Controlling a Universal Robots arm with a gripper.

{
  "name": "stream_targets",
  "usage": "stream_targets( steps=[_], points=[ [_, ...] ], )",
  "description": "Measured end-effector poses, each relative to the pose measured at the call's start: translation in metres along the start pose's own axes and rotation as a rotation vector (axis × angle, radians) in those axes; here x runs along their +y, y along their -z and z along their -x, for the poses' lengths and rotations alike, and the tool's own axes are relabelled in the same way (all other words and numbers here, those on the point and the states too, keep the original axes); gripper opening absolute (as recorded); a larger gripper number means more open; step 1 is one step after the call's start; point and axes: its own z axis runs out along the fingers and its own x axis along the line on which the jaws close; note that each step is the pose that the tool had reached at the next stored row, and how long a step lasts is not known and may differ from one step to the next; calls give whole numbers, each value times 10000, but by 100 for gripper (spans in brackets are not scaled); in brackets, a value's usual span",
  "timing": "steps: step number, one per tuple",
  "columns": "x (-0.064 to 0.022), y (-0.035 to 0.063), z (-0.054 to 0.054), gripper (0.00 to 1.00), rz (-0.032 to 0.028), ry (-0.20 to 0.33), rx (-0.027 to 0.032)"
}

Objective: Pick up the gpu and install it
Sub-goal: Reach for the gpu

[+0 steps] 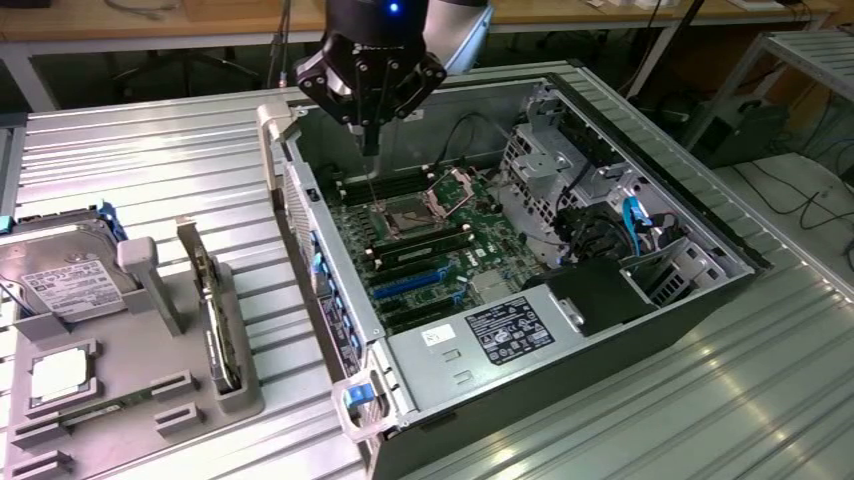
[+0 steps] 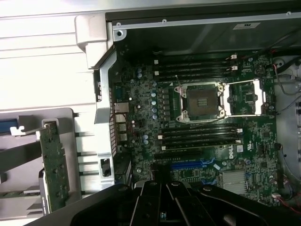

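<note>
Closed and empty, the hand [image 1: 371, 145] hovers above the motherboard [image 1: 427, 250]; the gpu [image 2: 54, 165] stands racked at the exterior view's left; descending here could hit the socket [image 2: 202, 101].

The work surface is formed by a ribbed metal tabletop [image 1: 134, 150], on which bright streaks of overhead light are reflected, most strongly toward the exterior view's lower right. The same pale ribbed surface is seen in the wrist view. Behind it, a long workbench [image 1: 227, 14] with a wooden top is carried on a light metal frame. The space beneath is left in shadow, and hanging cables [image 1: 174, 70] are seen there. At the exterior view's right, a grey metal rack [image 1: 814, 50] is set near a dark box [image 1: 741, 125], and loose black cables [image 1: 801, 205] are laid across a pale floor [image 1: 767, 180].
</note>
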Motion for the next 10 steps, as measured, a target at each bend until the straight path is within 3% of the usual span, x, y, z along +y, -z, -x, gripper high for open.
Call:
stream_targets(
  steps=[10],
  points=[
    [-15,0,-28,11,0,0,4]
  ],
)
